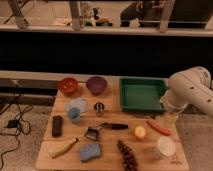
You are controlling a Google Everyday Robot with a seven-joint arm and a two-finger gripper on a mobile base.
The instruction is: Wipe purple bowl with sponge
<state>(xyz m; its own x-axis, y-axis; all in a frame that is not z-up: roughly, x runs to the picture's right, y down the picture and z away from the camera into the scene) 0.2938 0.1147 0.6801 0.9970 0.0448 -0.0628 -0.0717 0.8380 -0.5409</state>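
Note:
The purple bowl (96, 84) stands at the back of the wooden table, right of a red-orange bowl (68, 85). The blue-grey sponge (90, 151) lies flat near the table's front edge, left of centre. My arm (192, 92) hangs over the table's right end, and the gripper (170, 120) points down just in front of the green tray's right corner. It is far from both the sponge and the purple bowl and holds neither.
A green tray (142, 105) sits at the back right. A pale blue cup (75, 115), black block (57, 125), metal cup (99, 108), black-handled tool (114, 126), yellow ball (140, 132), carrot (159, 128), white cup (165, 147) and bunch of dark grapes are scattered about.

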